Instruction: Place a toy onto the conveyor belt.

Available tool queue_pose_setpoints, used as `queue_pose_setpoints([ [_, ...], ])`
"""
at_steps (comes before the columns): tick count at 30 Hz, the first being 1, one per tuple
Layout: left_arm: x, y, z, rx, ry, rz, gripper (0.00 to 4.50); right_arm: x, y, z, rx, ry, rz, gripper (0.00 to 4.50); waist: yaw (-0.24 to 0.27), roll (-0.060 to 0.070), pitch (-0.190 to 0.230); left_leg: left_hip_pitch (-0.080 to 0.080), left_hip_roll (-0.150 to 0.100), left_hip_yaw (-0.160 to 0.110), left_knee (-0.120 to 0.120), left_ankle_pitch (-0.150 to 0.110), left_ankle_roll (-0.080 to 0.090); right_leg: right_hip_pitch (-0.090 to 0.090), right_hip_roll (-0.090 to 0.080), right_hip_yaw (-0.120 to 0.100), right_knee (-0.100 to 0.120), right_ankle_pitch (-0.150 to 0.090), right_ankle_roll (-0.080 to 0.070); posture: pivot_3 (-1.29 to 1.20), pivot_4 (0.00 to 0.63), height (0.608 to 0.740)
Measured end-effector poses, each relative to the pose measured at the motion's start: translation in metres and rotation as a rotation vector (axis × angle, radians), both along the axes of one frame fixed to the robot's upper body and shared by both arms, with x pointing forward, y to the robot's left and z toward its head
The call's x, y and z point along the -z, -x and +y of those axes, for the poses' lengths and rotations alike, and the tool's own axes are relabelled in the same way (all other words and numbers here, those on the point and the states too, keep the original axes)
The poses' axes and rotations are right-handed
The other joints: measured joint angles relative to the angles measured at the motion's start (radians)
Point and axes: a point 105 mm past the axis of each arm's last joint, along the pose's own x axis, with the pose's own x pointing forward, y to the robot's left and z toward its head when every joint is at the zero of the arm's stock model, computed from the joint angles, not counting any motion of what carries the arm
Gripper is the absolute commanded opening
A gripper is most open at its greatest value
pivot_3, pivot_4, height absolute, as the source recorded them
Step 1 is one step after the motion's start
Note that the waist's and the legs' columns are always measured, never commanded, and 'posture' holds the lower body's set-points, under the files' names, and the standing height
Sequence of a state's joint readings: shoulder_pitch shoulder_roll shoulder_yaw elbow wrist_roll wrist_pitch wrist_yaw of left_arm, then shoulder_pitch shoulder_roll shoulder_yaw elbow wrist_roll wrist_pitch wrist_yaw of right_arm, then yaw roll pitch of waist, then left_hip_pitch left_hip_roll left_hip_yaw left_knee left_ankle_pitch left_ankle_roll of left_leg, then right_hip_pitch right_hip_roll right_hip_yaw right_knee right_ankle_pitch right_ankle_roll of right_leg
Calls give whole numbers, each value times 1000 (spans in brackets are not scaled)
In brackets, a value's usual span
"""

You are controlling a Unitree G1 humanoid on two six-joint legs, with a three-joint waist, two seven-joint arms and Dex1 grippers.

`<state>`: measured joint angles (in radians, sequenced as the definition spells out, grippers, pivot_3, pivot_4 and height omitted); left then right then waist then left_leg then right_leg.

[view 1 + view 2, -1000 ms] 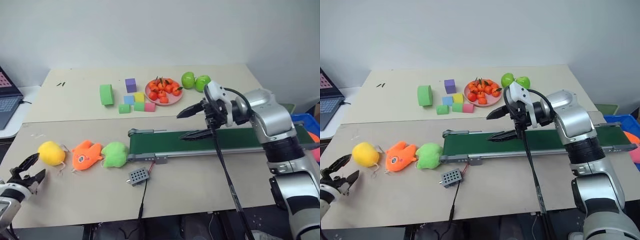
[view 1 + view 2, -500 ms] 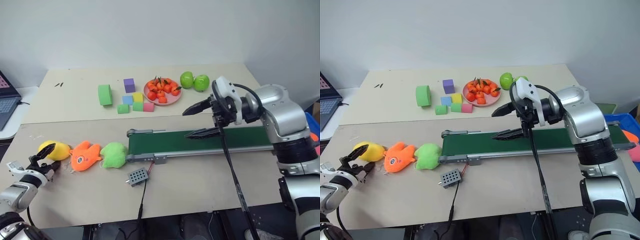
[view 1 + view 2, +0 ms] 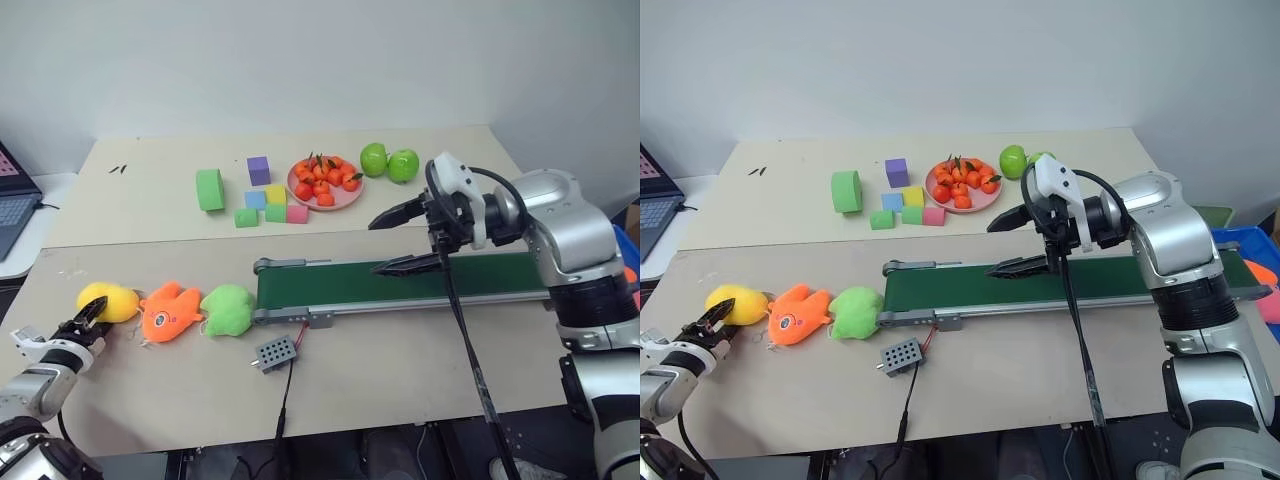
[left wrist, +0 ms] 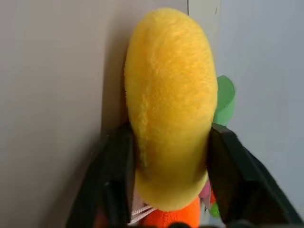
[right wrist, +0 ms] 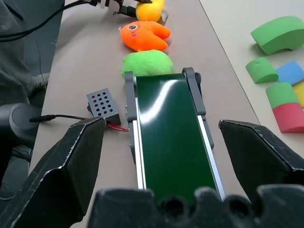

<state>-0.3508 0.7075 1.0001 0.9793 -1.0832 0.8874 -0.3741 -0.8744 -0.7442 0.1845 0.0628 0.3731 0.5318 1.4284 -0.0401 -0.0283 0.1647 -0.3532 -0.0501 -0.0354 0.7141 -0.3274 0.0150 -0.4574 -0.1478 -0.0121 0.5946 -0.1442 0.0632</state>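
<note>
The left gripper [image 4: 166, 190] has its jaws pinching the toy [image 4: 168, 104] at the bench's nine-o'clock edge; a shallow squeeze on the plush could slip when lifted toward the conveyor belt [image 3: 400, 283]. The right gripper [image 3: 408, 240] hangs with jaws apart.

A: Is there any writing, label, brand name or number that can be read anywhere in these views?

B: None can be read. The laptop [image 3: 14, 200] at the edge has a lit screen, but what it displays is too small to make out

A: Anything printed on the small grey box [image 3: 277, 351] beside the conveyor belt [image 3: 400, 281]?

B: Only a grid of dark holes on its top, with no letters or digits
</note>
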Motion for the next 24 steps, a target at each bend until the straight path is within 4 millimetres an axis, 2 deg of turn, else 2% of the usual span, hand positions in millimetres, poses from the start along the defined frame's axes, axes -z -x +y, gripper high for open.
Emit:
queue_pose_setpoints([
  [1, -2, 0, 3, -18, -12, -4, 563, 0, 0, 0, 2, 0, 1, 4500, 0, 0, 0, 0, 0, 0, 0, 0, 0, 0, 0, 0, 0, 0, 0, 0, 150, 739],
  [4, -13, -3, 13, -61, -53, -45, 563, 1, -2, -1, 11, 1, 3, 4500, 2, 0, 0, 0, 0, 0, 0, 0, 0, 0, 0, 0, 0, 0, 0, 0, 150, 739],
  [6, -33, -11, 16, -70, -110, -113, 563, 1, -2, -1, 14, 2, 2, 4500, 4, 0, 0, -1, 0, 0, 0, 0, 0, 0, 0, 0, 0, 0, 0, 0, 150, 739],
  [7, -51, -16, 20, -88, -179, -159, 563, 1, -2, -1, 14, 2, 2, 4500, 7, -2, 1, -1, 0, -1, 1, 0, 0, 0, 0, -1, 0, 0, 0, 0, 150, 739],
  [9, -100, -27, 27, -157, -312, -298, 563, 1, -2, -2, 16, 2, 3, 4500, 15, -5, 1, -2, 1, -1, 1, 0, 0, 0, 0, -1, 0, 0, 0, 0, 150, 739],
  [11, -166, -36, 19, -212, -488, -478, 563, 2, -3, -2, 18, 0, 6, 4500, 25, -6, 1, -2, 0, -1, 1, 0, 0, 0, -1, -1, -1, 1, 0, 0, 150, 739],
  [13, -214, -41, -4, -225, -615, -613, 563, 3, -4, -2, 19, -1, 8, 4500, 28, -6, 1, -2, -1, -1, 1, 0, 0, 0, -2, -1, -2, 1, 0, 0, 150, 739],
  [14, -236, -45, -23, -210, -661, -674, 563, 3, -4, -2, 23, -3, 11, 4500, 32, -6, 1, -3, -2, -2, 1, 0, 0, 0, -2, -1, -2, 1, 0, 0, 150, 739],
  [16, -260, -61, -65, -146, -768, -689, 563, 4, -5, -1, 25, -4, 7, 4500, 35, -6, 1, -3, -3, -2, 1, 0, 0, 0, -3, -1, -2, 1, 0, 0, 150, 739],
  [18, -263, -76, -99, -67, -949, -624, 563, 4, -6, 0, 29, -4, 7, 4500, 31, -6, 1, -3, -3, -1, 0, 0, 1, 0, -3, -1, -2, 1, 0, 0, 150, 739],
  [19, -260, -84, -123, -4, -1096, -587, 563, 5, -7, -1, 33, -5, 9, 4500, 24, -6, 1, -3, -3, 0, 0, 0, 1, 0, -2, -1, -2, 1, 0, 0, 150, 739],
  [20, -258, -86, -131, 21, -1148, -580, 563, 5, -7, -1, 34, -5, 10, 4500, 19, -6, 1, -3, -2, 1, 0, 0, 1, 0, -2, 0, -2, 1, 0, 0, 150, 739],
  [22, -250, -88, -162, 122, -1415, -575, 563, 5, -7, -2, 38, -5, 10, 4500, 3, -6, 1, -3, -1, 2, -1, 0, 1, -1, -1, 0, -2, 1, 0, 0, 150, 739],
  [24, -245, -87, -189, 203, -1583, -615, 563, 5, -8, -4, 47, -2, 9, 4500, 1, -6, 1, -3, -1, 2, -1, 0, 1, -1, -1, 0, -2, 1, 0, 0, 150, 739],
])
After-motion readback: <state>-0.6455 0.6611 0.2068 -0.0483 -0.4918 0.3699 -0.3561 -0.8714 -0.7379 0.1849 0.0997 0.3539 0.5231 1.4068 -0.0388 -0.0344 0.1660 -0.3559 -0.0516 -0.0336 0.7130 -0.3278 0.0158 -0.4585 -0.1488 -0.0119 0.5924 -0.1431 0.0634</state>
